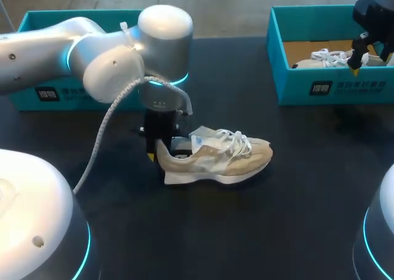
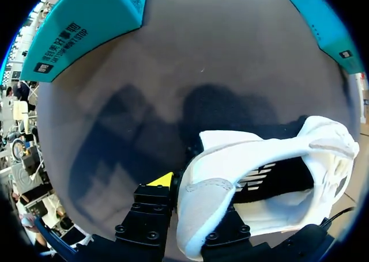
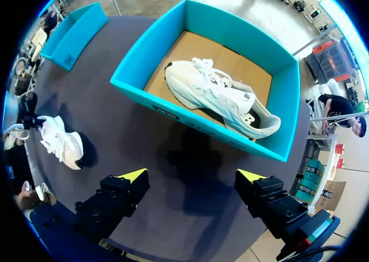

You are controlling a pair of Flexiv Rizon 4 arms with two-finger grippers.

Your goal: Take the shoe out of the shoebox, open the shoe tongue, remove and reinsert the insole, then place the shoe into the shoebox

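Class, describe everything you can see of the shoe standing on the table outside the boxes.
The shoe is a beige, suede-looking sneaker with white laces and a pale sole. It stands upright on the dark table, toe toward the robot's right. The left gripper pinches its heel collar.

You have open worktop [image 1: 246, 231] in front of the shoe [image 1: 228, 157]. Your left hand [image 1: 159, 156] blocks its heel, and the left shoebox [image 1: 28, 98] and right shoebox [image 1: 332, 86] wall off the far corners.
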